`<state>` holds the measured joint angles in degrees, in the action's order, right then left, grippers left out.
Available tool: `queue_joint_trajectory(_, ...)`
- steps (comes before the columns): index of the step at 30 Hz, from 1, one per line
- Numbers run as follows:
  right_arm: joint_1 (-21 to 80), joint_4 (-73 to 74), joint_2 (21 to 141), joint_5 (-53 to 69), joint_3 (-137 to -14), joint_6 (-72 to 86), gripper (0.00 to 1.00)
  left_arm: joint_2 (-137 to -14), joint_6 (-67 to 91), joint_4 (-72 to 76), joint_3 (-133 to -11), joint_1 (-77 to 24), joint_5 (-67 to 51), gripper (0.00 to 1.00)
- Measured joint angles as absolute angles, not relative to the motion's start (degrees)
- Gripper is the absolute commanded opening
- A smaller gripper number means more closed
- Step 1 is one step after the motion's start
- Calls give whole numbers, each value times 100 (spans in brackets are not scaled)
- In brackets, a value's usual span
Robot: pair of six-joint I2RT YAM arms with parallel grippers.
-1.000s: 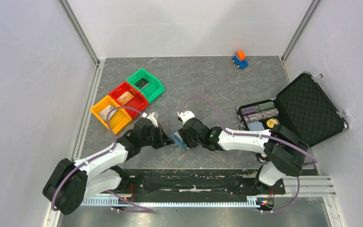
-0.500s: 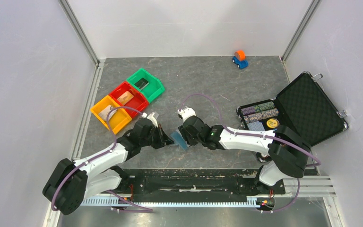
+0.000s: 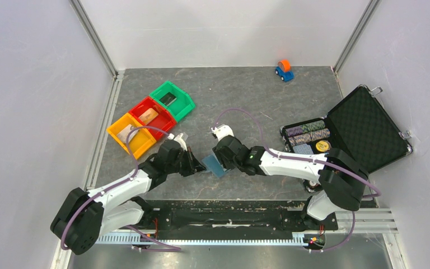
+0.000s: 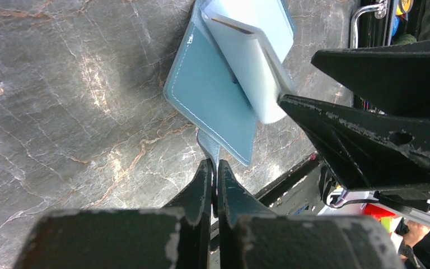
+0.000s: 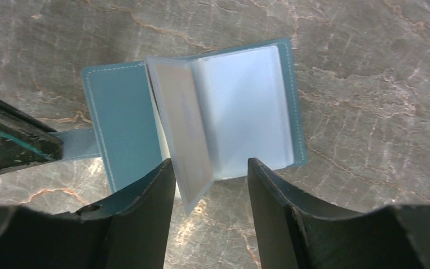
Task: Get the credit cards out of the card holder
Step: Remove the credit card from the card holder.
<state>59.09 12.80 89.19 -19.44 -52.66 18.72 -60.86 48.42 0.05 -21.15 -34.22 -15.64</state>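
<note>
Both arms stretch low, wrists turned toward each other. Left pincer (image 4: 213, 164) clamped together on the strap tab (image 4: 208, 147) of the open card holder (image 4: 210, 103), which lies just ahead. Right pincer (image 5: 210, 168) apart, straddling its clear sleeve (image 5: 187, 140).

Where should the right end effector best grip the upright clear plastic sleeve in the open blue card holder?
Probably the free edge of the clear plastic sleeve, from above, one finger on each face. It stands up from the spine of the blue card holder, clear of the flat pages.
</note>
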Motion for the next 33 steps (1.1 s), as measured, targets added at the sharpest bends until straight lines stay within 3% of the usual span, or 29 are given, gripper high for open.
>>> queue_joint_trajectory(15,5822,1341,9000,-2043,-5266,1691,70,-6084,4842,-32,-2112,-3422,-1562,2)
queue_joint_trajectory(33,5483,1297,9091,-1881,-5266,1577,72,-5988,4842,-36,-2023,-3422,-1559,2)
